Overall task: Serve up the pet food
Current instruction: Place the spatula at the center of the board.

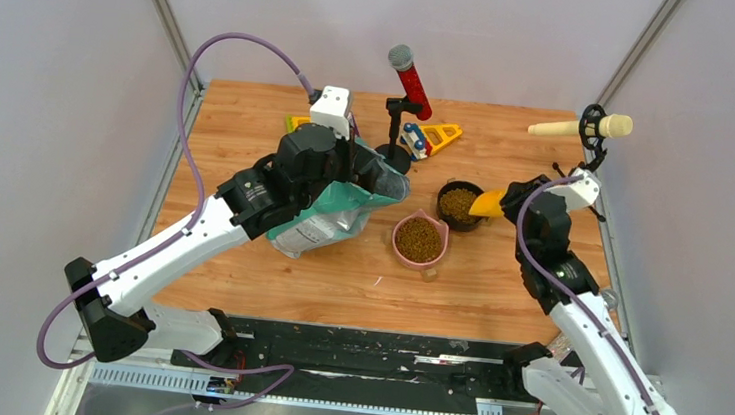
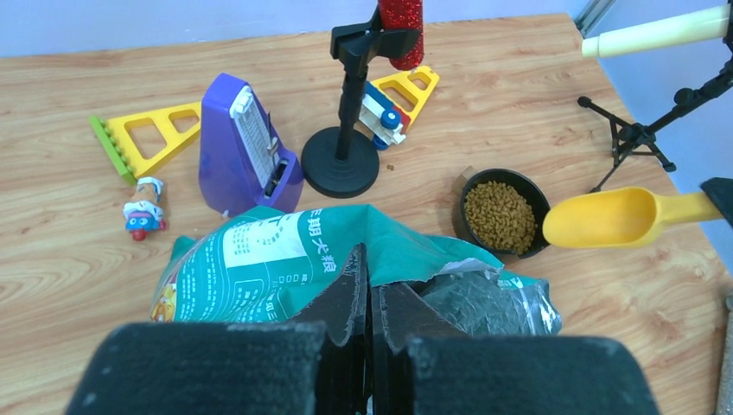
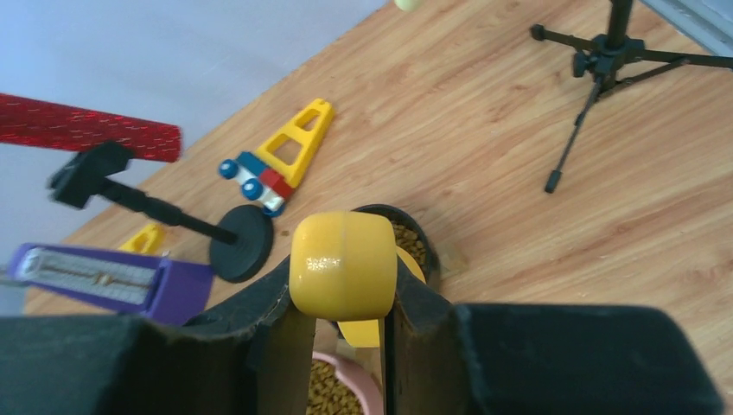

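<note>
The pet food (image 1: 419, 239) fills a pink bowl (image 1: 399, 250) at the table's middle. More of it (image 1: 458, 204) lies in a black bowl (image 2: 536, 194) just behind. The teal-green bag (image 1: 327, 219) slumps to the left of the bowls, and its torn mouth (image 2: 484, 298) faces right. My left gripper (image 2: 370, 272) is shut on the bag's top edge (image 2: 380, 233) and holds it up. My right gripper (image 3: 344, 290) is shut on the handle of the yellow scoop (image 3: 343, 264). The scoop (image 2: 605, 216) looks empty and hovers at the black bowl's right rim.
A red microphone on a black stand (image 1: 393, 155) rises behind the bag. A purple metronome (image 2: 246, 143), yellow toy pieces (image 2: 147, 138) (image 2: 406, 91) and a small figure (image 2: 143, 212) lie at the back. A cream microphone on a tripod (image 1: 586, 131) stands at the far right.
</note>
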Robot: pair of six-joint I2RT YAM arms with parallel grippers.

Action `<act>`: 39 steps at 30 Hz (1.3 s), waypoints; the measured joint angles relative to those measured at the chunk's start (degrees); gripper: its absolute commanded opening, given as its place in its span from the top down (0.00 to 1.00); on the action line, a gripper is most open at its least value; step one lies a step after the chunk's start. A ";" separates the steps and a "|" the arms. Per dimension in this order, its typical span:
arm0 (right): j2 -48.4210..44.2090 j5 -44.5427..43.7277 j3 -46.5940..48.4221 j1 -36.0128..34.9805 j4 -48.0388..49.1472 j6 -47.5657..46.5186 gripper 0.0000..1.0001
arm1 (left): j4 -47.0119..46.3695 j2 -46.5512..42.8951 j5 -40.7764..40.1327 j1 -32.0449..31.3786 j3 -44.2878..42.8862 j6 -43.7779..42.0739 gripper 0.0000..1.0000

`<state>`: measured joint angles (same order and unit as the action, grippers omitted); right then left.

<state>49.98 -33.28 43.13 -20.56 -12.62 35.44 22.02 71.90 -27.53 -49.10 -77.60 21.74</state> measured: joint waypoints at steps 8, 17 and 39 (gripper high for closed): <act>-14.53 13.92 0.74 0.00 -6.08 -0.33 1.00 | 0.09 -0.61 -0.52 0.00 0.35 -0.07 1.00; -13.20 48.11 5.33 0.00 -18.93 -2.86 1.00 | 0.09 -1.64 -1.38 0.00 1.05 -0.22 1.00; 7.26 73.05 -10.51 25.86 -19.52 -8.79 0.81 | 0.55 -2.27 -1.53 0.00 1.22 -0.68 1.00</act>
<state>57.23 39.77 32.62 5.30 -32.14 26.65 22.57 69.63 -29.06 -49.10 -76.38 21.06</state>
